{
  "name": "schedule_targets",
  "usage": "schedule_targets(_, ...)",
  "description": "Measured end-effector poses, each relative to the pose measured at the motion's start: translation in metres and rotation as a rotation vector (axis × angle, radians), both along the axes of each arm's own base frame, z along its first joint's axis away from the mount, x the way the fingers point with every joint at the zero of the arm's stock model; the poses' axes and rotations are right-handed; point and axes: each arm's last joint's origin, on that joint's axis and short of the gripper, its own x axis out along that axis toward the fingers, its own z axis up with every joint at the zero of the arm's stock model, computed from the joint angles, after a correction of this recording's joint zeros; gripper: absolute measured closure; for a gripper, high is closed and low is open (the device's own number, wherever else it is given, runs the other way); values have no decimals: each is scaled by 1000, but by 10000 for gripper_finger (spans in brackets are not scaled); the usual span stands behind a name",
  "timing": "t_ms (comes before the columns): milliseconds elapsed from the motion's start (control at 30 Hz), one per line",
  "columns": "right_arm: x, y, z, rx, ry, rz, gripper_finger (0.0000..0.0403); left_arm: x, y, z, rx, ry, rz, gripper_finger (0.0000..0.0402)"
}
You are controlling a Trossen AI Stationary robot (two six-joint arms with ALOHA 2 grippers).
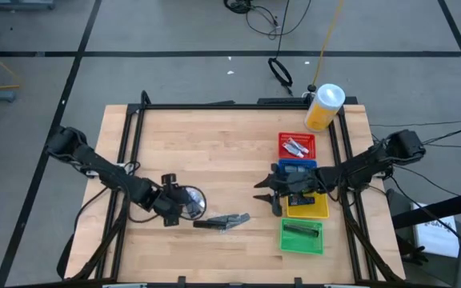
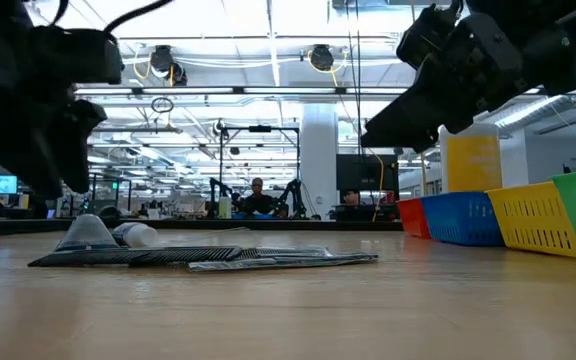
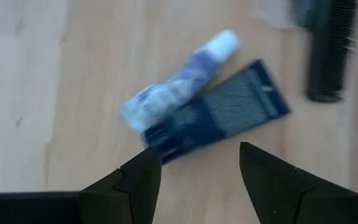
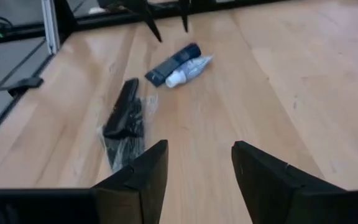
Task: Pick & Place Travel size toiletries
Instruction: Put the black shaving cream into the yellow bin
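Note:
Several travel toiletries lie flat on the wood near the table's near-middle: a pale clear tube [image 3: 179, 81] against a dark blue tube [image 3: 219, 112], and a black comb in clear wrap [image 4: 126, 118] beside them. My left gripper [image 3: 197, 152] hovers open just above the two tubes [image 1: 192, 202], touching nothing. My right gripper [image 4: 197, 146] is open in the air left of the baskets [image 1: 264, 192], facing the toiletries [image 2: 198, 257]. More small items sit in the red basket [image 1: 296, 148] and the green basket [image 1: 301, 232].
A row of small baskets stands on the table's right side: red, blue [image 1: 298, 168], yellow [image 1: 314, 210], green. A large yellow canister with a white lid [image 1: 324, 106] stands at the far right corner. A dark frame rail [image 1: 214, 106] borders the table.

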Motion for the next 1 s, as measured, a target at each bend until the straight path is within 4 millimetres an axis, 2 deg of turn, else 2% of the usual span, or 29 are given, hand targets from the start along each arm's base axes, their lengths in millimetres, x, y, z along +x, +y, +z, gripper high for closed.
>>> schedule_targets(100,0,1,0,0,-4,4,234,0,-3,-1,29,-5,-111,189)
schedule_targets(200,-1,1,3,2,-11,5,234,0,2,-9,35,-8,-139,179)
schedule_targets(367,-1,1,3,-2,-9,6,234,-4,18,-29,-41,24,-108,134)
schedule_targets(500,-1,0,2,-6,2,3,234,-7,22,-39,-44,10,-120,102)
schedule_targets(667,-1,0,2,-7,4,3,234,-2,19,-33,-68,-29,-110,100)
schedule_targets(733,-1,0,1,-7,6,3,234,2,17,-27,-104,-40,-57,105)
schedule_targets(867,-1,0,1,-7,6,2,234,7,14,-21,-231,-93,160,109)
schedule_targets(1000,-2,0,0,-14,24,4,234,13,18,-33,-376,-131,483,97)
